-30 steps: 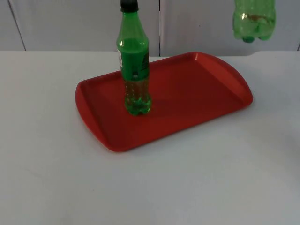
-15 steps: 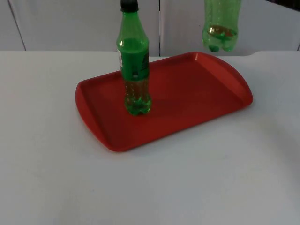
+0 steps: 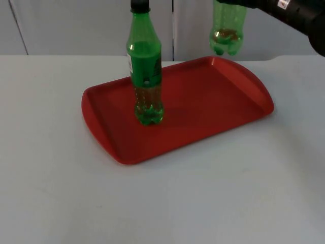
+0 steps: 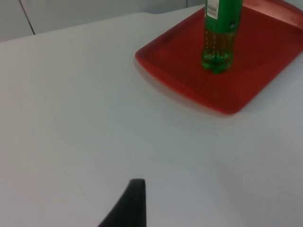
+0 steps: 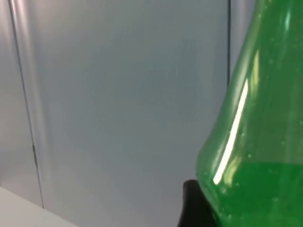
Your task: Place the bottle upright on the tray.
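While one green plastic bottle point(image 3: 146, 76) already stands upright on the red plastic tray point(image 3: 213, 109), your right arm's jaws grip a second green bottle point(image 3: 226, 28) above its far edge; lowering remains.

A red tray point(image 3: 203, 109) lies on the white surface point(image 3: 162, 203). A green bottle point(image 3: 145, 71) stands upright on it. A second bottle point(image 3: 227, 30) hangs above its far edge, under the right arm point(image 3: 292, 12).
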Available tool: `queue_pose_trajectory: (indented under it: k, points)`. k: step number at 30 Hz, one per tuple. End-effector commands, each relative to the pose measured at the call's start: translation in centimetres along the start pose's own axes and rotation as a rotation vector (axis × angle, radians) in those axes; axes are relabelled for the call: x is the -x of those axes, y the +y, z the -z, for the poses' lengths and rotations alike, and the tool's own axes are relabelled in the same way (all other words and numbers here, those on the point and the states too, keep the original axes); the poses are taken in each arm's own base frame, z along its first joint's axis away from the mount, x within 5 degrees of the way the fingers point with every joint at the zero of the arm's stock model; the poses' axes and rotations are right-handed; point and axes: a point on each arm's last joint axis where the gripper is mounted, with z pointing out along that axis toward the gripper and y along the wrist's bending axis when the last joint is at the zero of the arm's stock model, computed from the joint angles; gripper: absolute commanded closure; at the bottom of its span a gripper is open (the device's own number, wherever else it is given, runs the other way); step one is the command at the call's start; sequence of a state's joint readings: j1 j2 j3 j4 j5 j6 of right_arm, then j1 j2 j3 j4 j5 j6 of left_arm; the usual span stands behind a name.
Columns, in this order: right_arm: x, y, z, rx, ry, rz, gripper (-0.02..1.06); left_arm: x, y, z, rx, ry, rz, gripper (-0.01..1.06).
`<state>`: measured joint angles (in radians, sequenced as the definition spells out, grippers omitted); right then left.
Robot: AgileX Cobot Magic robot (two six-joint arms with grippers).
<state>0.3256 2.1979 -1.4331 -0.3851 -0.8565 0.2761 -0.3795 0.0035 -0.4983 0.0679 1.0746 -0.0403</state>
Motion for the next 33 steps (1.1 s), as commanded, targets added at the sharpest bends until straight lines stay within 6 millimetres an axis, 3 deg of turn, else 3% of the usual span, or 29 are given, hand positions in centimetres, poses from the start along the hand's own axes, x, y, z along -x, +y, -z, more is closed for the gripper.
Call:
queue_pose_trajectory:
  k: [1, 11, 21, 33]
  points:
    - [0.0, -0.1, -0.5, 0.023, -0.036, 0.027, 1.05, -0.1, 0.0, 0.0, -0.002, -0.001, -0.002, 0.00]
    - [-4.0, -0.1, -2.1, 0.073, -0.080, 0.033, 1.05, -0.1, 0.0, 0.0, -0.002, -0.001, -0.002, 0.00]
    - [-7.9, -0.1, -1.7, 0.070, -0.059, 0.009, 1.05, -0.1, 0.0, 0.0, -0.002, -0.001, -0.002, 0.00]
    - [-11.3, 0.0, -1.1, 0.065, 0.000, -0.009, 1.05, -0.1, 0.0, 0.0, -0.002, -0.001, -0.002, 0.00]
